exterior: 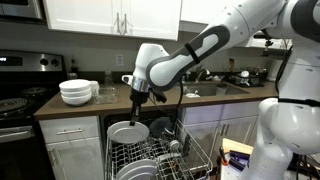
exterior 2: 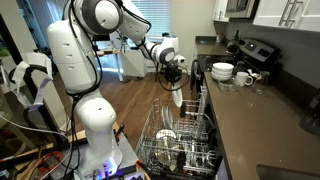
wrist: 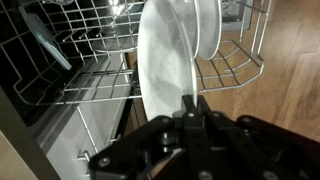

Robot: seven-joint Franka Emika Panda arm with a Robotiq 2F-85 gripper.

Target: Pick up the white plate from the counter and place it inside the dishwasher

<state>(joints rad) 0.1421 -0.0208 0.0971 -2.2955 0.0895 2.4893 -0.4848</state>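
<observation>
My gripper (exterior: pixel 139 97) is shut on the rim of a white plate (exterior: pixel 127 132) and holds it on edge over the pulled-out dishwasher rack (exterior: pixel 160 160). In the wrist view the plate (wrist: pixel 160 60) stands upright between my fingertips (wrist: pixel 192 104), above the wire rack (wrist: pixel 90 60), next to another white plate (wrist: pixel 207 30) that stands in the rack. In an exterior view the held plate (exterior 2: pixel 178 100) hangs below the gripper (exterior 2: pixel 173 78) over the rack (exterior 2: pixel 180 140). The plate's lower edge is near or among the rack wires; I cannot tell whether it touches.
Stacked white bowls (exterior: pixel 77 91) sit on the counter (exterior: pixel 100 104) beside the stove (exterior: pixel 20 100). Bowls and mugs (exterior 2: pixel 224 71) show on the counter in an exterior view. Several dishes (exterior: pixel 140 168) fill the rack. A sink with clutter (exterior: pixel 235 80) lies beyond. The robot base (exterior 2: pixel 95 130) stands beside the dishwasher.
</observation>
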